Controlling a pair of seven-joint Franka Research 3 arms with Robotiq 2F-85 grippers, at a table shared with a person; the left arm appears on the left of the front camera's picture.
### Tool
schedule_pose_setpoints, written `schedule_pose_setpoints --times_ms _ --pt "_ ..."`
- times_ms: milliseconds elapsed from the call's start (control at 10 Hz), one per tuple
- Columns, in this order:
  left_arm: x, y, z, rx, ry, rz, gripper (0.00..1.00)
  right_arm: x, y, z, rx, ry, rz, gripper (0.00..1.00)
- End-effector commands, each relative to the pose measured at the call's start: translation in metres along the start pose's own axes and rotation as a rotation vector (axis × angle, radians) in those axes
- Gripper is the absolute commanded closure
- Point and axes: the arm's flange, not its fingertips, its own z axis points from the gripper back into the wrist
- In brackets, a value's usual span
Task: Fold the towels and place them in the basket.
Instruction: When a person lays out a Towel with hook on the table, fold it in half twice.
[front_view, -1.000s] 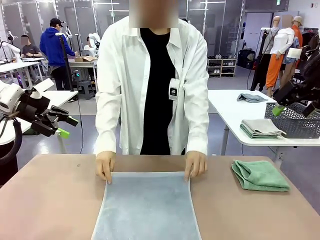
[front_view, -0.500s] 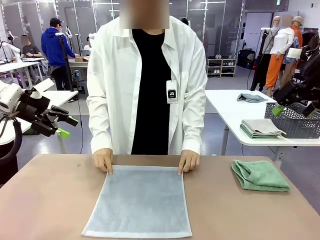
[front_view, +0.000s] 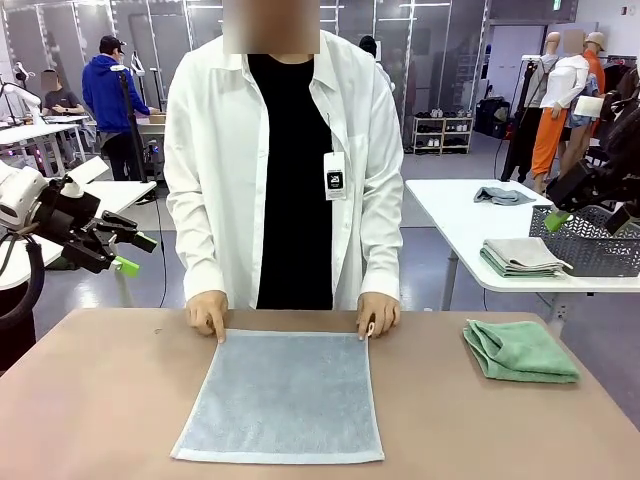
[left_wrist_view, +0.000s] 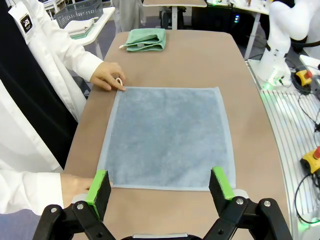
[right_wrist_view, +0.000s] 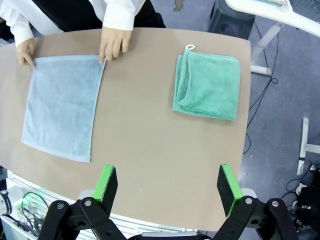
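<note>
Blue towel (front_view: 280, 395) spread flat, a person's hands (front_view: 378, 314) on its far corners, green towel (front_view: 520, 350) folded to its right, from the front we see the basket (front_view: 590, 250) farther right, left gripper (left_wrist_view: 160, 182) raised to its left, right gripper (right_wrist_view: 167, 182) to its right, both gaping, empty.

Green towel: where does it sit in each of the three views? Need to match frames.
Front view: green towel, folded, on the table at the right, below mid-height.
Left wrist view: at the top, left of centre.
Right wrist view: upper part, right of centre.
Shared landmark: blue-grey towel spread flat, person's hands at two of its corners; the green one lies apart from it.
</note>
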Motion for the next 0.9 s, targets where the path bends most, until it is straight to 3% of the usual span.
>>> schedule_pose_setpoints --times_ms 0,100,300,600,800 --pt "0.001 -0.001 0.001 0.001 -0.001 -0.016 0.00 0.000 0.000 0.000 0.000 0.000 0.000 0.00" --pt "0.000 0.000 0.000 0.000 0.000 0.000 0.00 -0.008 -0.014 0.005 0.039 -0.034 0.032 0.00" --pt "0.009 -0.002 0.007 0.038 0.013 0.003 0.00 -0.001 -0.010 0.002 0.078 0.011 0.137 0.00" --pt "0.073 -0.025 -0.008 0.096 0.198 -0.005 0.00 0.023 0.050 -0.010 0.052 0.048 0.435 0.00" --pt "0.141 -0.053 -0.051 0.118 0.404 -0.001 0.00 0.034 0.118 -0.031 0.053 0.104 0.744 0.00"
